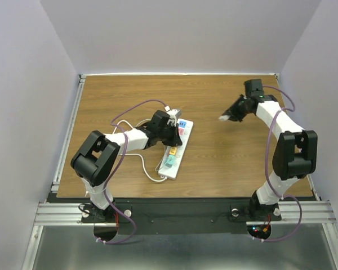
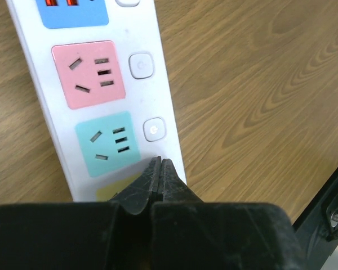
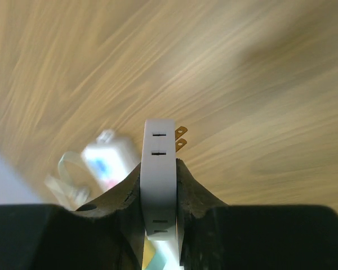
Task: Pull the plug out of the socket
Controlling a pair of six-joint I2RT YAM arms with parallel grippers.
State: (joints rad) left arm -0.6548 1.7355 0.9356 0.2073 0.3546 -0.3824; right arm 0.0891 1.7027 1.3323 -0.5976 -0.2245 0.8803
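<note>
Wooden table (image 1: 225,163); socket (image 1: 177,147) lying flat left of centre, white cord (image 1: 149,174) looped beside it.

The socket (image 1: 177,149) lies left of centre on the table (image 1: 225,169). The left gripper (image 2: 160,169), fingers closed together, sits down over its middle, and the left arm (image 1: 132,138) slants in from the near left, barring that side. Loops of cord (image 1: 146,169) clutter the wood just left of it. The right gripper (image 1: 234,112), clamped on the plug (image 3: 159,169), hangs over the far right, well apart; bare wood lies open between.
</note>
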